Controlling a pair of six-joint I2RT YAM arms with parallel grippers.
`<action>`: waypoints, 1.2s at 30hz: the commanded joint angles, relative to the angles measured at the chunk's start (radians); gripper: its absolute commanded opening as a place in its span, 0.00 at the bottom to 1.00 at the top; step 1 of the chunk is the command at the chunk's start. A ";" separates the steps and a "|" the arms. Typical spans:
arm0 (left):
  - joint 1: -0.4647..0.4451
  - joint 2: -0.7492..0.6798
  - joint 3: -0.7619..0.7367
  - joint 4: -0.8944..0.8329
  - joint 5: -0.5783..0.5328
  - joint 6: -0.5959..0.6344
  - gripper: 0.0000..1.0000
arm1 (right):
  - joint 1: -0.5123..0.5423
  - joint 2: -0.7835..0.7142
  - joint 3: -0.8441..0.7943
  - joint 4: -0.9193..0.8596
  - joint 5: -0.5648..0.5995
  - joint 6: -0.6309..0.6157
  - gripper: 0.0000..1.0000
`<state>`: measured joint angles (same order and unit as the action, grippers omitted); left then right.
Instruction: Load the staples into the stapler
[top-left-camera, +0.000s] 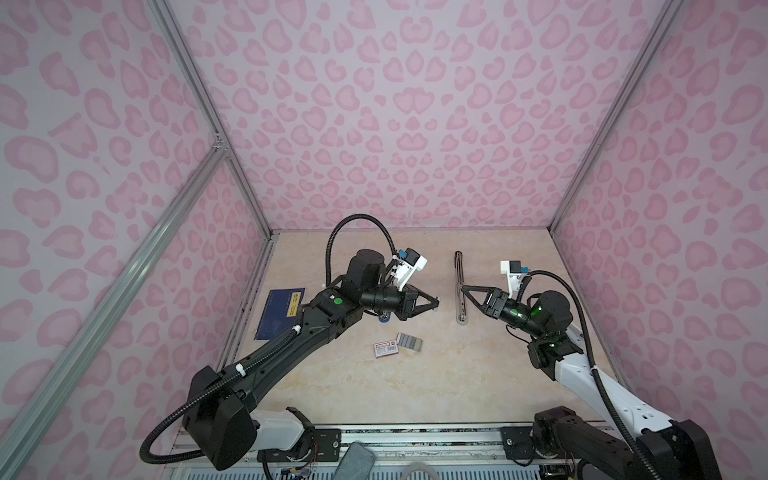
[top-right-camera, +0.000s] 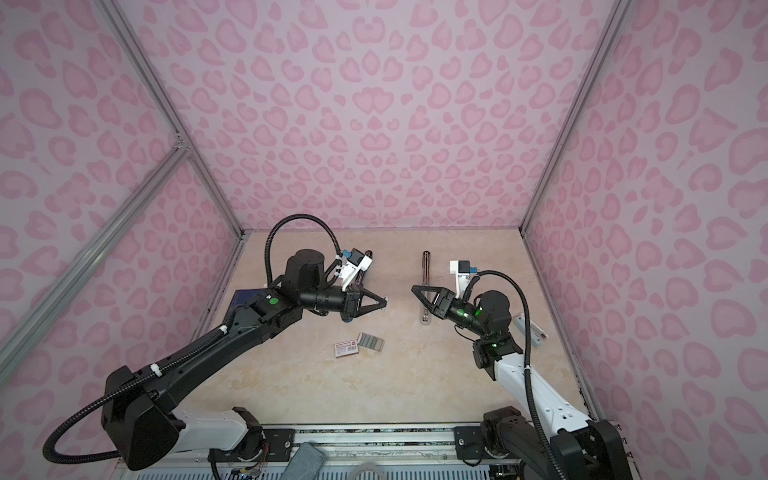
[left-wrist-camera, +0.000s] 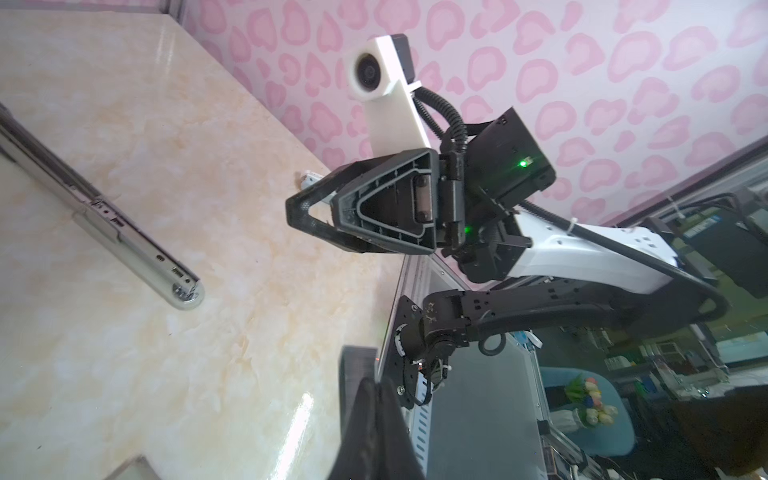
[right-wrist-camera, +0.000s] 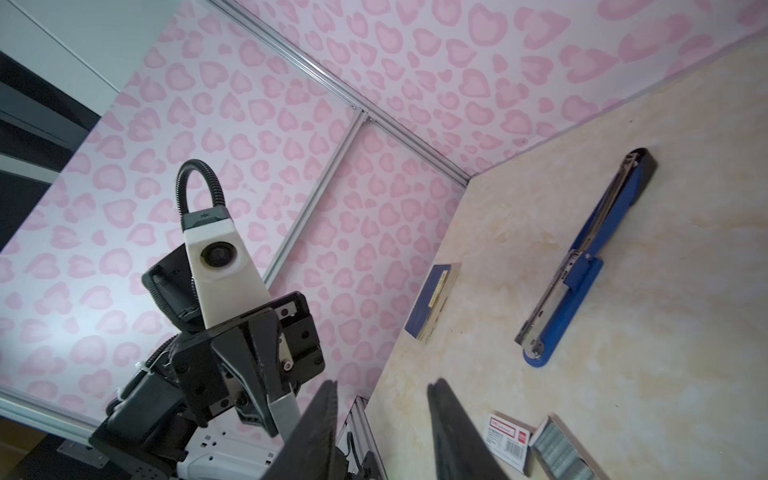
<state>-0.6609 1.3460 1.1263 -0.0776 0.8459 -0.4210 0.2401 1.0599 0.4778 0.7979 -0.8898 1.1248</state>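
Two robot arms face each other across a marble-look table (top-left-camera: 415, 386). The left claw (top-left-camera: 436, 306) is clenched on a thin grey strip (right-wrist-camera: 284, 410), apparently staples, which juts from its tips in the right wrist view. The right claw (right-wrist-camera: 382, 386) is released, its two fingers parted with nothing between them. In both top views its tips sit over the middle of a silver stapler (top-left-camera: 459, 268) lying opened flat, and the left wrist view shows the claw raised clear of it. That stapler lies between the two claws, nearer the right one. A blue stapler (right-wrist-camera: 571, 305), also opened flat, lies behind the left claw, largely hidden under that arm's wrist in the top views. More staples (top-left-camera: 410, 342) lie on the table, nearer the robot's base than the left claw and apart from it, just beside a white box (top-left-camera: 385, 348) with a red label. A dark blue booklet (top-left-camera: 280, 313) lies beyond the left arm, on the side away from the right claw.
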 joint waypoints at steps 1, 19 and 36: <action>0.001 0.002 -0.015 0.139 0.079 -0.062 0.03 | 0.000 0.032 -0.010 0.295 -0.052 0.166 0.42; -0.002 0.013 -0.095 0.326 0.103 -0.186 0.03 | 0.168 -0.012 0.061 -0.040 0.017 -0.146 0.42; -0.002 0.015 -0.102 0.349 0.108 -0.211 0.03 | 0.179 0.048 0.021 0.241 -0.026 0.011 0.36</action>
<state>-0.6621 1.3594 1.0275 0.2138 0.9382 -0.6270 0.4168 1.0973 0.5068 0.9283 -0.8917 1.0927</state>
